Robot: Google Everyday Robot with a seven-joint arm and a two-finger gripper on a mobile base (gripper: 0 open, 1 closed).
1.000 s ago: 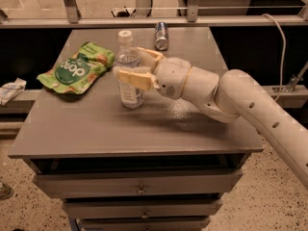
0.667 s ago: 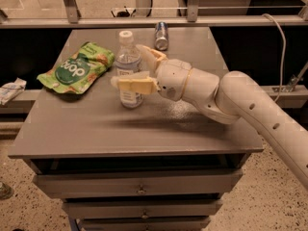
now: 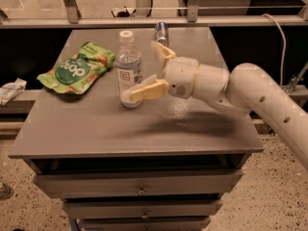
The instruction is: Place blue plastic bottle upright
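Fingers (image 3: 147, 89) spread wide, the gripper (image 3: 144, 70) sits just beside the upright blue plastic bottle (image 3: 129, 64) on the table (image 3: 96, 129).

Green pouch (image 3: 77, 70) reads "oop" in white, print on blue plastic bottle (image 3: 129, 66) illegible, jaws spread just beside it

The arm (image 3: 269, 105) came in from the right edge and sloped up and leftward, white and thick, bending at a rounded joint (image 3: 243, 83). From there it ran nearly level to the left into a bulbous white wrist (image 3: 190, 78) ringed by a thin tan band. The gripper (image 3: 140, 71) sat at the wrist's left end, near the middle of the view, pointing left. Its two tan fingers were spread wide apart: the near finger (image 3: 147, 89) reached left and slightly down, the far finger (image 3: 162, 54) angled up and away.
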